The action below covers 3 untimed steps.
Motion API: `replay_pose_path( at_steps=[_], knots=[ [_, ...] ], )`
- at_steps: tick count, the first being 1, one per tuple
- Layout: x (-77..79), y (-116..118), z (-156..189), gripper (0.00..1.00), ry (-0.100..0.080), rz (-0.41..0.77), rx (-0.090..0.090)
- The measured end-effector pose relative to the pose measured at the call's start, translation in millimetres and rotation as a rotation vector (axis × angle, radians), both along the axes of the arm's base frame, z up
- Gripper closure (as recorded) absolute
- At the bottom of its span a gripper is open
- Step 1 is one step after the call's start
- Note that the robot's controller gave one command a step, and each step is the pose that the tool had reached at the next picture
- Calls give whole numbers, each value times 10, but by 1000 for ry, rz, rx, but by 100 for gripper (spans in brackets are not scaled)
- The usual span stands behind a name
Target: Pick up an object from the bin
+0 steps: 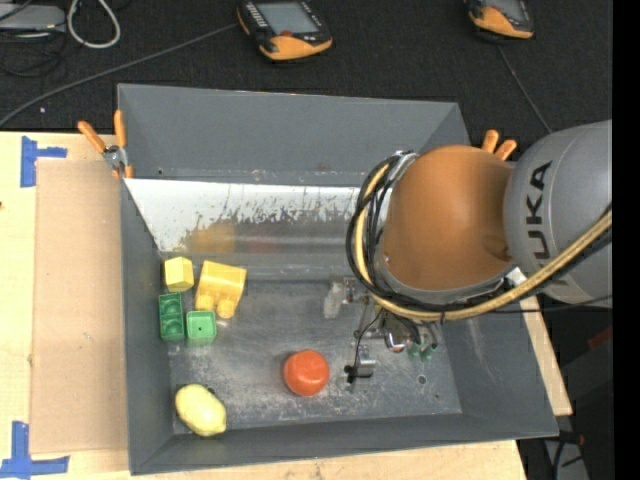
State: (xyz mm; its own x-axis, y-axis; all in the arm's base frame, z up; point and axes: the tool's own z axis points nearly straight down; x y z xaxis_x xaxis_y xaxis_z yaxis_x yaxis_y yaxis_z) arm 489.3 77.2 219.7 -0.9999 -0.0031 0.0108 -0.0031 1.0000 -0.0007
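Observation:
My gripper (388, 361) hangs low over the bin's floor at the front right, under the arm's orange cover. It is open, with nothing between its fingers. An orange-red round cap-like thing (305, 373) lies just left of the left fingertip (354, 371), close to it but apart. A yellow lemon-shaped thing (201, 409) rests in the front left corner.
At the left side lie two yellow blocks (220, 287) (178, 273) and two green blocks (201, 326) (171, 318), close together. The arm and its cover hide the bin's back right part. Bare floor stretches between the blocks and the gripper.

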Motion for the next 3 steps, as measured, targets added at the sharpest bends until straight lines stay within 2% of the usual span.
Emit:
replay_pose_path(
  at_steps=[1, 2, 3],
  knots=[
    [16, -6, 44, 0, -9, -4, 1],
    [-26, -11, -748, 0, -10, -81, 1],
    [-40, 69, -1022, 0, -8, 48, 1]
  ],
)
